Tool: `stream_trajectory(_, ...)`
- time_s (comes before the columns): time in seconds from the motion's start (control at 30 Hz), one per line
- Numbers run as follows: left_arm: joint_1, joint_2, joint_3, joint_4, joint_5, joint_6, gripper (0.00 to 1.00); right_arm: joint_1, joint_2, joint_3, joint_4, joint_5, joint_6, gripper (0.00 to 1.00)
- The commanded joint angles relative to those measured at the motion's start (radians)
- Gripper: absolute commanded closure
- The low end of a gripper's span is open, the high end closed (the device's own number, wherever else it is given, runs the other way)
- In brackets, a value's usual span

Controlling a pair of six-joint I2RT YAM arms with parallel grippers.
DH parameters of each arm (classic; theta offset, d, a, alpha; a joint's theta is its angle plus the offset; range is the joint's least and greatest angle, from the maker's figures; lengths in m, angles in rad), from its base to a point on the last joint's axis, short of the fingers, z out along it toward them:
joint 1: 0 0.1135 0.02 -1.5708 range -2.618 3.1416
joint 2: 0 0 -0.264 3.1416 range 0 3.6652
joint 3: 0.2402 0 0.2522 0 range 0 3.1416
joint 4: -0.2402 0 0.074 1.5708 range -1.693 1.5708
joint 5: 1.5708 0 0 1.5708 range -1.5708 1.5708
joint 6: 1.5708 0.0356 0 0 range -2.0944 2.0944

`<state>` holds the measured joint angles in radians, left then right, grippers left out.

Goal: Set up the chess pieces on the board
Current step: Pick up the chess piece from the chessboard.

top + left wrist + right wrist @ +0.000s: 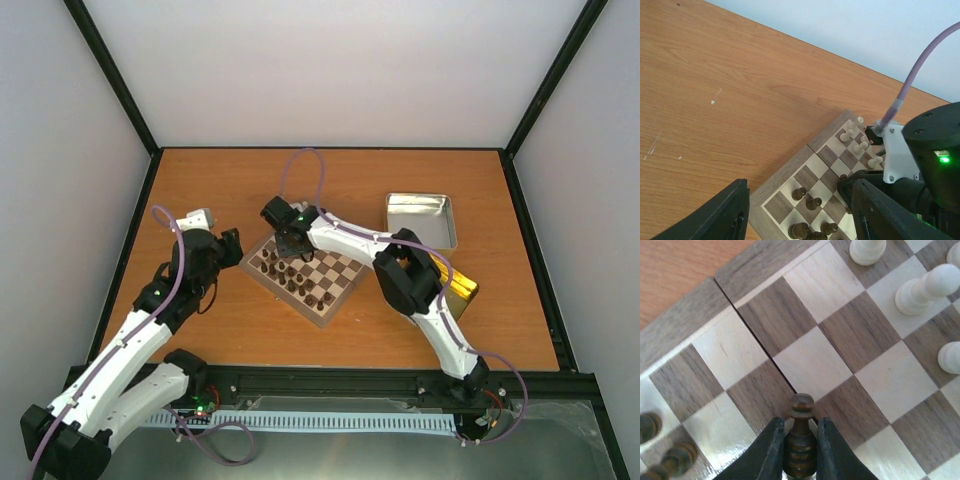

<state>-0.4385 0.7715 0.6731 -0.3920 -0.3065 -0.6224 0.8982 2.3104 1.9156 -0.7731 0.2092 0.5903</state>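
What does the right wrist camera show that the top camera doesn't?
Only the right wrist view: a dark piece clamped upright between the right jaws, close to the board's fold seam, and cream pieces up close. Only the top view: the left arm, the right arm, the silver tin, the gold tin and the whole table. Both: the board with dark pieces standing on it.

The right gripper (800, 432) hides the lower body of the dark piece (802, 407) it pinches; the bottom edge cuts both. Two dark chessmen (650, 426) are blurred. From above, pieces on the board (338, 272) are too small to identify
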Motion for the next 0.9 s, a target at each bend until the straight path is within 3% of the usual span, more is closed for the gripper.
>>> stream_trajectory(0.0,-0.002,0.012,0.016,0.019,0.024,-0.014,0.43,-0.015,-0.089,-0.135,0.056,-0.052,-0.066,0.85)
stream_trajectory(0.23,-0.001,0.039,0.029,0.05,0.137,-0.03,0.37,-0.035,-0.335,-0.422,0.403,-0.099,-0.259,0.85)
stream_trajectory(0.6,0.003,0.2,0.096,0.242,0.728,-0.088,0.29,-0.069,-0.708,-0.863,0.839,-0.349,-0.468,0.83)
stream_trajectory(0.73,0.003,0.268,0.129,0.284,0.848,-0.094,0.28,-0.07,-0.783,-0.936,0.911,-0.402,-0.505,0.83)
stream_trajectory(0.87,0.003,0.317,0.127,0.297,0.859,-0.111,0.33,-0.07,-0.813,-0.956,0.928,-0.433,-0.506,0.82)
